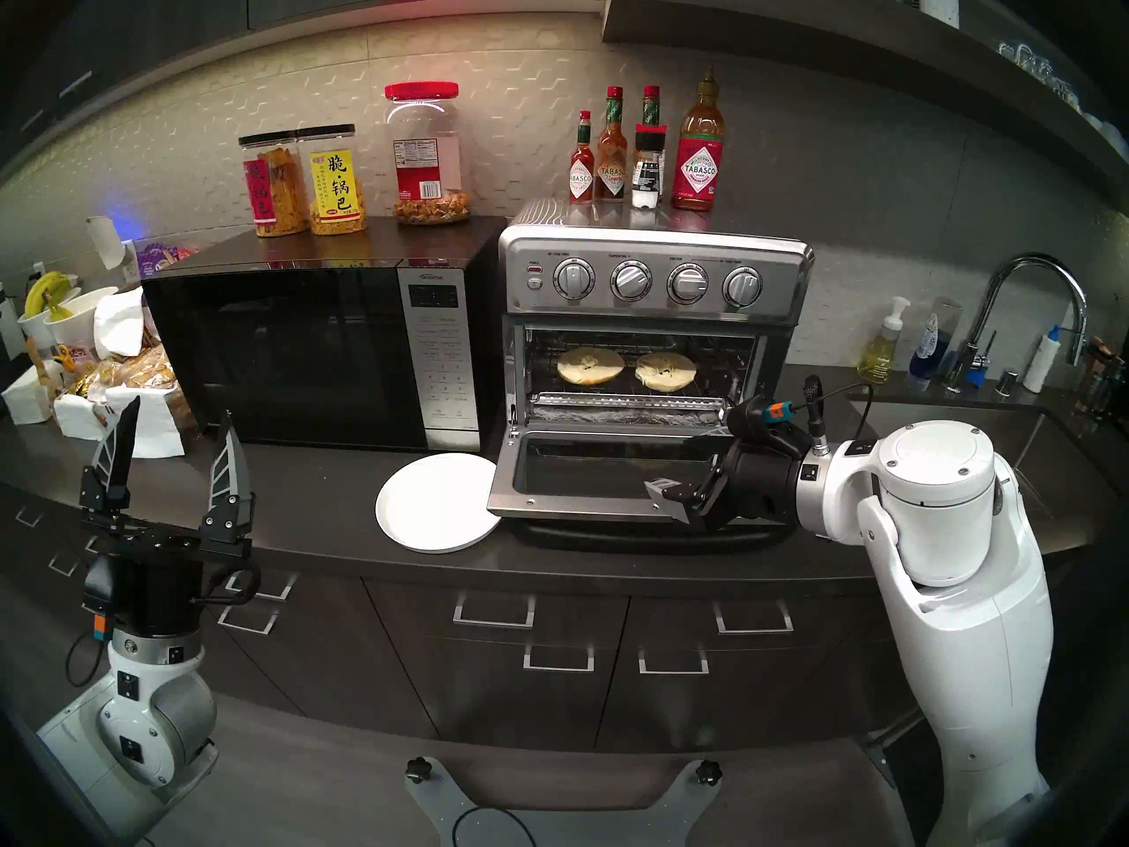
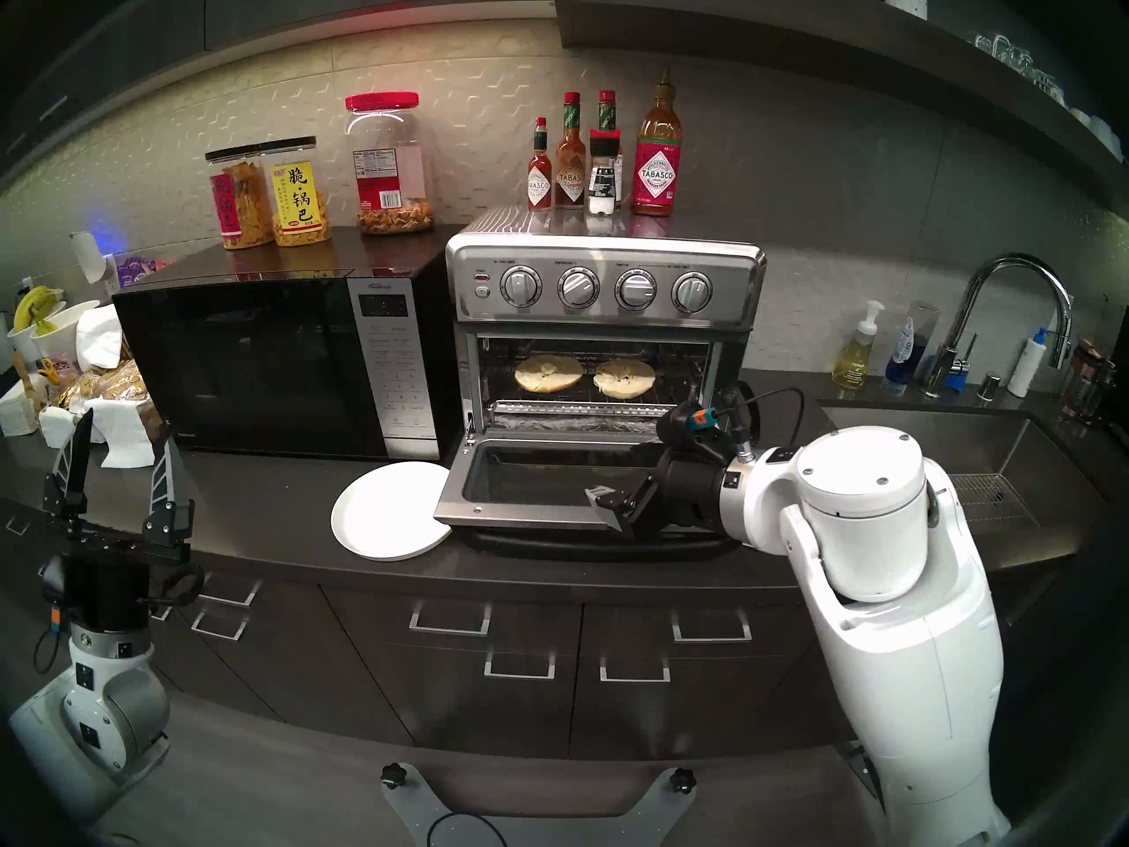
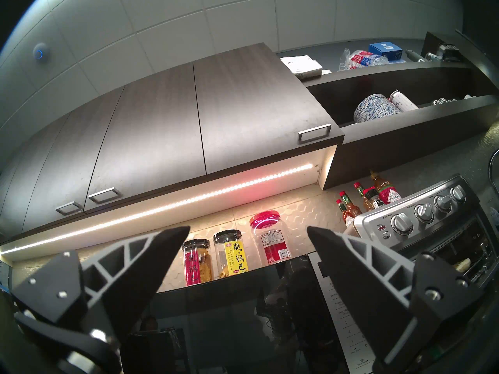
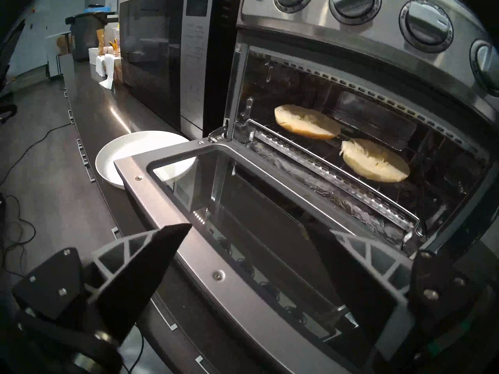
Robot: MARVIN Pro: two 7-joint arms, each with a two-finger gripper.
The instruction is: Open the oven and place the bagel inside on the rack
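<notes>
Bagel (image 1: 626, 368) halves on the rack (image 1: 684, 382) inside the oven (image 1: 654, 240) — plate (image 1: 427, 509) left of its door.

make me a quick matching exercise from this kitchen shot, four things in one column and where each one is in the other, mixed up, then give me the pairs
Things:
1. bagel
2. plate
3. hot sauce bottles
4. snack jars

Places:
A. on top of the microwave
B. on the counter, left of the open door
C. on the rack inside the oven
D. on top of the oven

Pairs: 1-C, 2-B, 3-D, 4-A
</notes>
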